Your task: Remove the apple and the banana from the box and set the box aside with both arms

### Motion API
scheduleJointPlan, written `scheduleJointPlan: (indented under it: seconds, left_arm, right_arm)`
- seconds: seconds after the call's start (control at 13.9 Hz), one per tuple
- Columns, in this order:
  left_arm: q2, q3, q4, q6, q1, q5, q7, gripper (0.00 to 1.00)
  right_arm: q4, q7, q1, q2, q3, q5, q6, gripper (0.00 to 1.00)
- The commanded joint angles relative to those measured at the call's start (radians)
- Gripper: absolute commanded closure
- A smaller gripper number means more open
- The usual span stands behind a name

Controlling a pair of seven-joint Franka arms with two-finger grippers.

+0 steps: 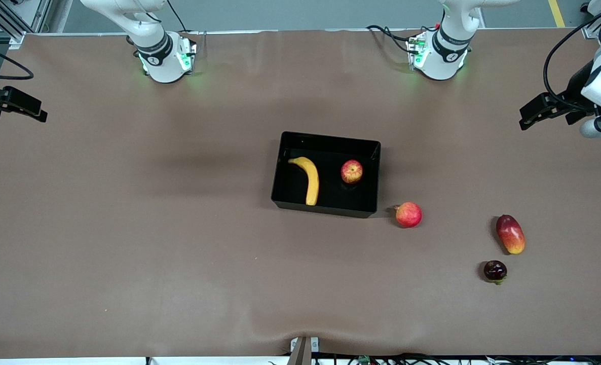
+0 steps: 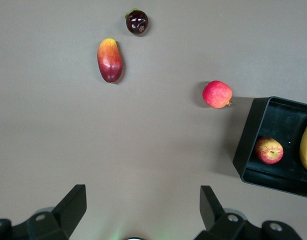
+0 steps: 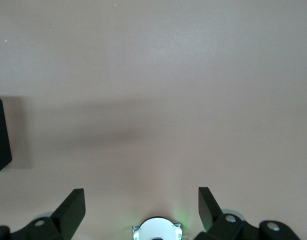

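Yellow banana [image 1: 308, 178], red-yellow streaked apple [image 1: 351, 171], black box [image 1: 280, 175]

One box [image 1: 326, 139], one banana [image 1: 309, 178], one apple [image 1: 351, 171], three other fruits [image 1: 408, 214]

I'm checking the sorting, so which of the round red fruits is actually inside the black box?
The yellow-streaked apple, lying in the black box beside the banana. The redder round fruit with a nub sits on the table just outside the box's corner.

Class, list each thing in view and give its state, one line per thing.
box: open-topped, upright, holding two fruits
banana: lying in the box
apple: resting in the box
left gripper: open, empty, raised over bare table
right gripper: open, empty, raised over bare table
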Motion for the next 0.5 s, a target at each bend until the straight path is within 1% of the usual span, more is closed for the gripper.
scheduleJointPlan:
  seconds: [0.0,0.36,0.43]
  left_arm:
    - [0.008,-0.001,0.021,-0.016,-0.002,0.020,0.014,0.00]
    - [0.021,-0.004,0.025,-0.016,-0.011,0.019,0.008,0.00]
    - [0.036,-0.009,0.045,-0.017,-0.014,0.020,0.005,0.00]
  right_arm:
    - [0.015,0.007,-0.001,0.005,0.001,-0.002,-0.009,0.00]
    - [0.018,0.005,-0.006,0.003,-0.001,-0.010,-0.010,0.00]
    - [0.018,0.005,-0.006,0.003,-0.001,-0.011,-0.010,0.00]
